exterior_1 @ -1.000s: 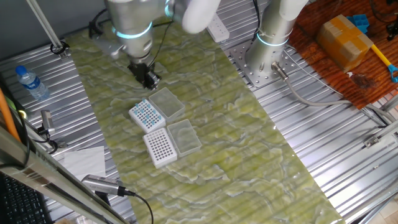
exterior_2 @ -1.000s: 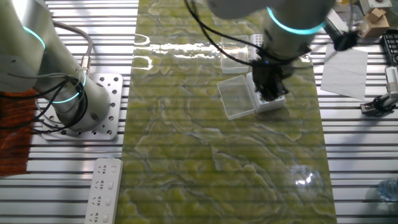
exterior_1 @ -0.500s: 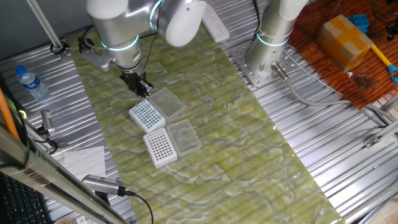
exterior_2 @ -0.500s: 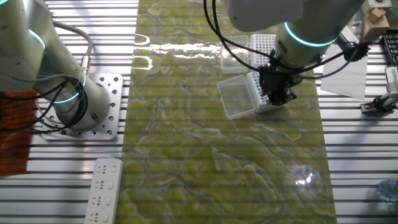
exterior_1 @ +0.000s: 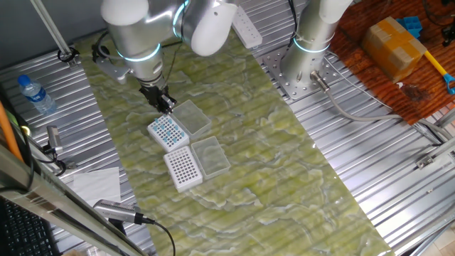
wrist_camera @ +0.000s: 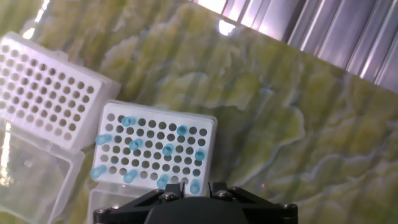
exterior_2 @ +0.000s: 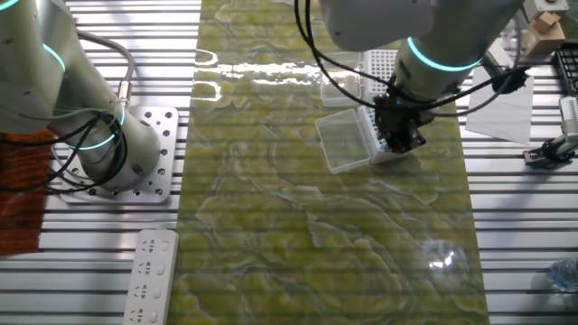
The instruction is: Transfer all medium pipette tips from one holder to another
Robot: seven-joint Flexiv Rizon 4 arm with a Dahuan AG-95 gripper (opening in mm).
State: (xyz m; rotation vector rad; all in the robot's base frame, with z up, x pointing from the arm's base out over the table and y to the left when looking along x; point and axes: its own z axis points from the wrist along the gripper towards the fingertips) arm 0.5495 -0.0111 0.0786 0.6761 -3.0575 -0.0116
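The gripper hangs over the near edge of the rack holding scattered blue pipette tips. A second, bare rack sits beside it on the desk. The fingers are only slightly open.

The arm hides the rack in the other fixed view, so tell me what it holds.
Observer: In the hand view, the holder has only scattered medium pipette tips. Most holes are bare.
Operator: Report on the second holder.
Observer: In the hand view, the second holder shows only dark holes, no blue.
Operator: Give me the jaws.
Observer: In one fixed view, the gripper is at the first holder's edge, next to the clear lid lying beside it. The jaws are only slightly open.
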